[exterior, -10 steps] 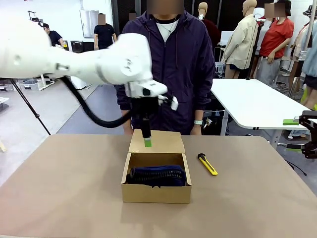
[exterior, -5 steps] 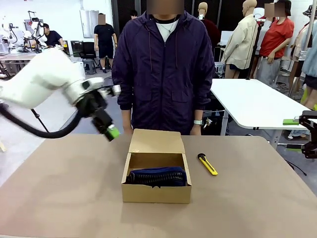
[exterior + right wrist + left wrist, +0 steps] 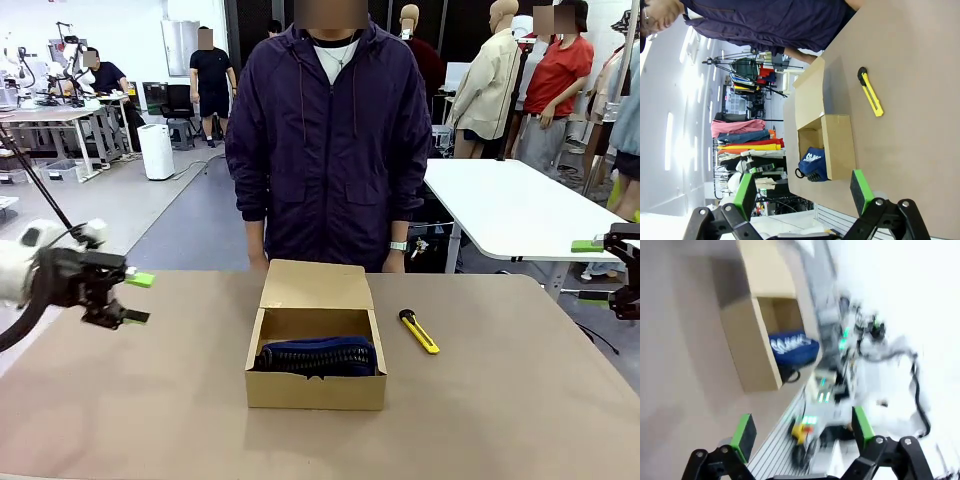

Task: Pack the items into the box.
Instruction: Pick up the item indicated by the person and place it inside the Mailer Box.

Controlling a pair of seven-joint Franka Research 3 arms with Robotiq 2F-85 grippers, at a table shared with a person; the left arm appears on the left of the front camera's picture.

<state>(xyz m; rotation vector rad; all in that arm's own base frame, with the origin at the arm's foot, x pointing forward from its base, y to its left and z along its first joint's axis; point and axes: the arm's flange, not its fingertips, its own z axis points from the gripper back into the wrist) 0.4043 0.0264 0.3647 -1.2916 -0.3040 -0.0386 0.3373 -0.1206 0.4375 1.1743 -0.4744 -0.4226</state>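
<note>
The brown cardboard box [image 3: 316,388] stands open at the table's middle, its flap lid [image 3: 316,285] laid back toward the person. A navy blue pouch [image 3: 320,354] lies inside it. The yellow-and-black utility knife [image 3: 419,331] rests on the table just right of the box. My left gripper [image 3: 138,298] hangs open and empty over the table's left edge, far from the box. My right gripper [image 3: 595,270] stays open and empty at the far right. The blurred left wrist view has the box [image 3: 760,345] and pouch [image 3: 792,345] beyond my left gripper [image 3: 802,430]. The right wrist view holds the box [image 3: 837,145], pouch [image 3: 812,161] and knife [image 3: 870,91] past my right gripper [image 3: 802,192].
A person in a dark purple jacket [image 3: 330,130] stands at the far side, right behind the box, hands down below the table edge. The brown table [image 3: 500,420] has wide bare room on both sides of the box. A white table [image 3: 510,205] stands behind at right.
My left arm has swung away from above the box, back and down to the table's left edge, gripper open throughout. The box, pouch, knife and right gripper have not moved.
</note>
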